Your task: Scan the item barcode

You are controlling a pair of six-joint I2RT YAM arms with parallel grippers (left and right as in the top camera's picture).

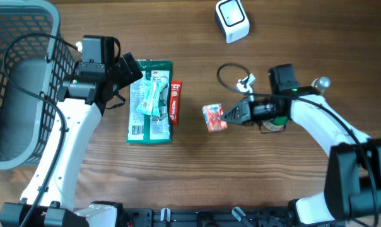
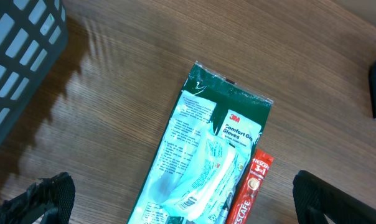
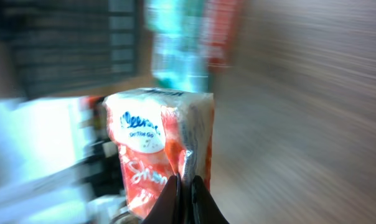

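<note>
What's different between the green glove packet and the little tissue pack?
The glove packet is green, long and flat; the tissue pack is red-and-white, smaller and blocky. The glove packet lies free, near the open left gripper; the tissue pack is pinched by the shut right gripper. Both are plastic-wrapped goods.

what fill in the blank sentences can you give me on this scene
1. The right gripper is ____ on the tissue pack.
2. The left gripper hangs with fingers ____ above the green gloves pack.
3. The red coffee stick lies between the gloves pack and the ____ pack.
4. The grey basket stands on the ____ arm's side of the table.
Missing words: shut; open; tissue; left.
</note>
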